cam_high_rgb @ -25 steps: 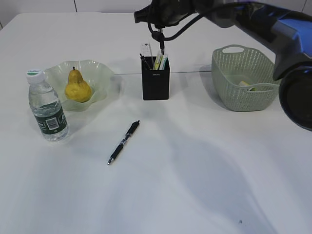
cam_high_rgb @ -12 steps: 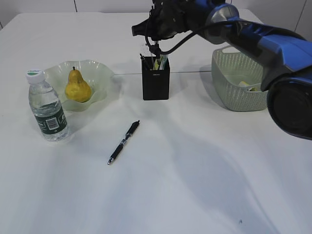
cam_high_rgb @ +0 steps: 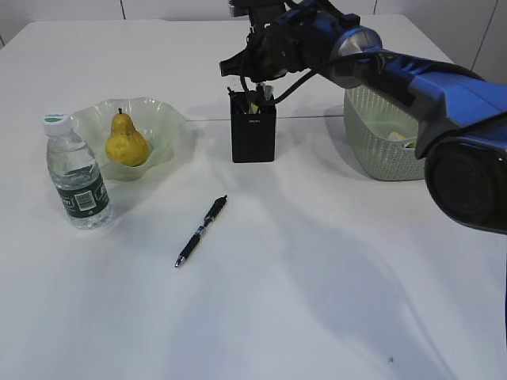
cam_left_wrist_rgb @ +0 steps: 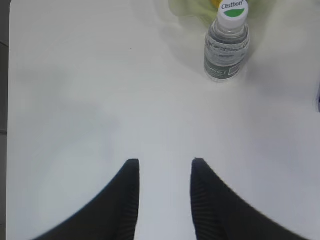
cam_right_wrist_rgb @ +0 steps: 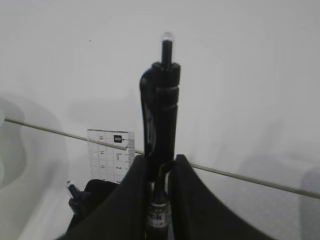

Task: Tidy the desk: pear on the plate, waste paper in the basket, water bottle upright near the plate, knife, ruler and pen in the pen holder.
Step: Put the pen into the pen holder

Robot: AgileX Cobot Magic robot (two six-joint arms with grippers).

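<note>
Right wrist view: we clamp our right jaws on a black click pen [cam_right_wrist_rgb: 161,120], upright to drop into the black square pen holder [cam_high_rgb: 253,137]; our left jaws stand apart, empty.

The yellow pear [cam_high_rgb: 127,139] sits in the pale green, translucent plate [cam_high_rgb: 162,119], with the clear water bottle [cam_high_rgb: 77,176], dark green label, white cap, at its seven o'clock. The pen holder [cam_high_rgb: 253,136] is black, the lattice-walled basket [cam_high_rgb: 380,142] sage green, and the pen [cam_high_rgb: 201,230] on the white desk [cam_high_rgb: 277,301] black, perhaps with pale markings.

cap txt: "Cestbon" on water bottle [cam_left_wrist_rgb: 226,42] | ruler [cam_right_wrist_rgb: 111,155] nums: 15, 0
</note>
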